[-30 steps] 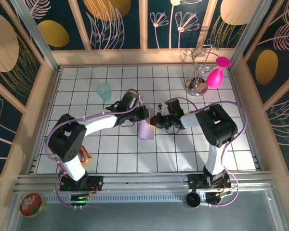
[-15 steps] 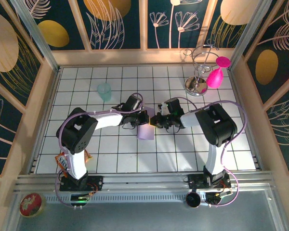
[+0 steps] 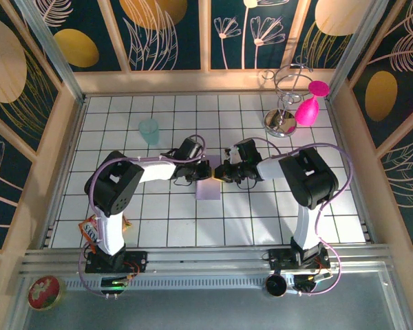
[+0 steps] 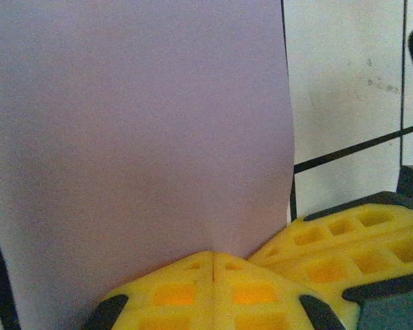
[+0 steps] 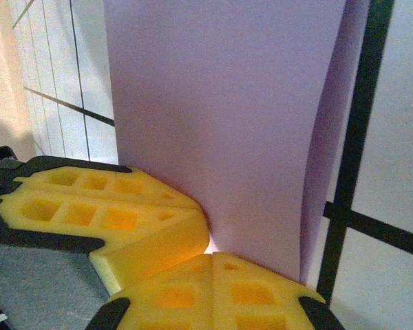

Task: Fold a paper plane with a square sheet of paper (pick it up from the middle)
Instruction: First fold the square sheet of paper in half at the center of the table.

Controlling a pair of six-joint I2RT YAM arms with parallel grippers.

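Top external: the left gripper and the right gripper meet tip to tip near the middle of the table. Both are closed on the middle of the square sheet of paper, which shows above and below them. Vs. one sec ago, the left arm has drawn its elbow in and its gripper came down toward the table; about as much of the sheet shows. The teal cup stands well apart, not moved. Left wrist: the yellow pads press together w/ the lilac sheet lying under their tips, smooth and slightly curved. Right wrist: same grip, and the sheet bows along its right side; folded layer or only curl, I cannot tell. Probably both arms now hold one spot, so folding can start; no plane shape yet.
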